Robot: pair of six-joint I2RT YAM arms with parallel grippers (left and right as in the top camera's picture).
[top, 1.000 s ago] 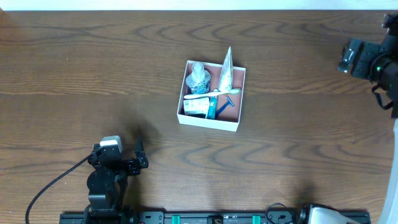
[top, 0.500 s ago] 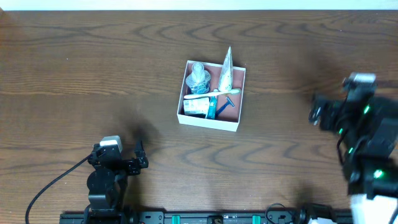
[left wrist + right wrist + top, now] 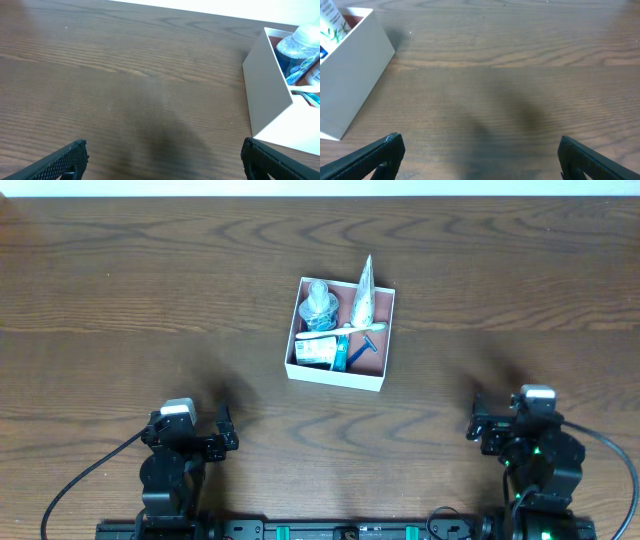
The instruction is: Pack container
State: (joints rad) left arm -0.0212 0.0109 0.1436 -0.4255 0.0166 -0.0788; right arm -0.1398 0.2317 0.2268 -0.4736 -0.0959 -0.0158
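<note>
One container, left gripper, right gripper

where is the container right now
In the overhead view the container sits near the middle of the table. It shows at the right edge of the left wrist view and at the left edge of the right wrist view.

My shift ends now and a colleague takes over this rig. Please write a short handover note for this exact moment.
Left gripper: fingers open, empty, at the table's near edge.
Right gripper: fingers open, empty, same edge, opposite side.
Container: mid-table, touched by neither arm. It holds a clear bottle, tube, toothbrush, blue razor and small carton.
Done: packing looks complete; I see nothing loose outside it.
Left: probably nothing; check the contents.
</note>
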